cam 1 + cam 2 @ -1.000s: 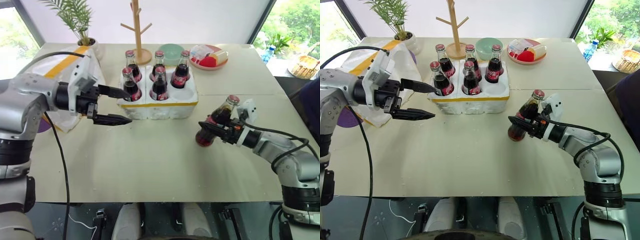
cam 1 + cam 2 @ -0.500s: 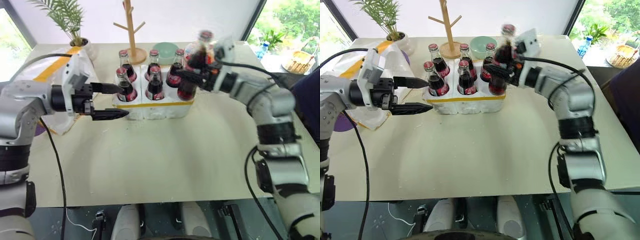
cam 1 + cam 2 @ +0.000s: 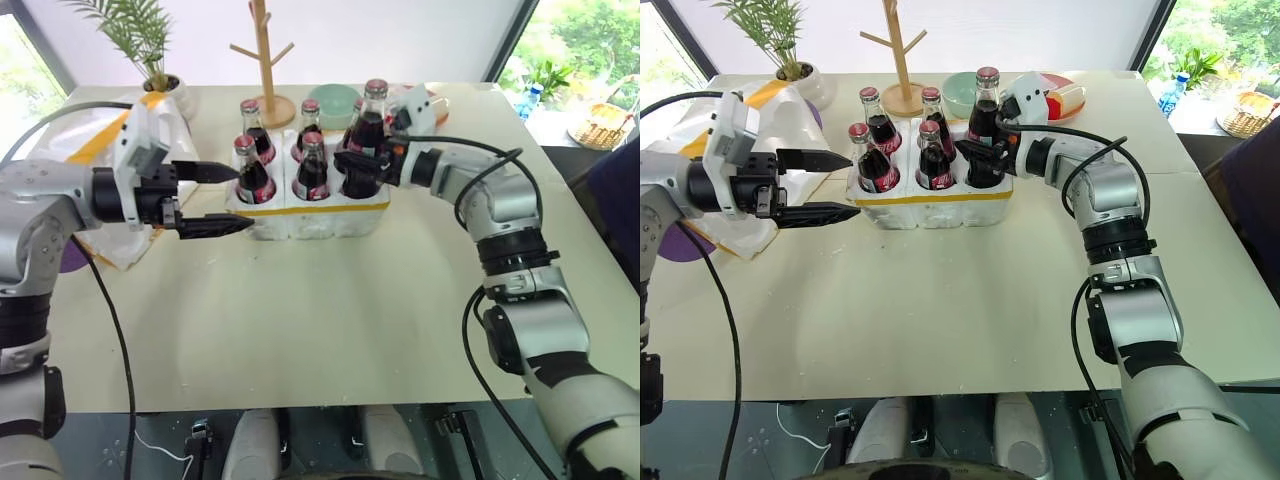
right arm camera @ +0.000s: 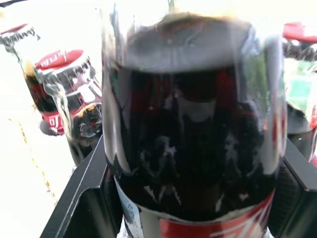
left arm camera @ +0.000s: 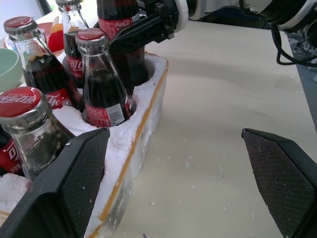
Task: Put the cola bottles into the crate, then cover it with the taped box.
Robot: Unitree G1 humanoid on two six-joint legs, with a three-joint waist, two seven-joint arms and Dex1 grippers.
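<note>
cola bottle [image 3: 984, 130] carried to crate [image 3: 940, 202]

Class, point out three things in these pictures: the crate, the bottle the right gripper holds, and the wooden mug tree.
crate [image 3: 930, 205], right eye view, front wall.
held bottle [image 3: 986, 105], right eye view, neck.
wooden mug tree [image 3: 264, 50], left eye view, trunk.

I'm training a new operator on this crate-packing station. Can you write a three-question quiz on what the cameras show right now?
1. True or false: the right gripper is shut on a cola bottle.
2. The left gripper is: A) shut on a bottle, B) open beside the crate, C) resting on the taped box.
3. Fill in: the held bottle is over the crate's near-____ well, seen from the head camera.

Key:
1. True.
2. B.
3. Right. The other five bottles already stand in wells.
</note>
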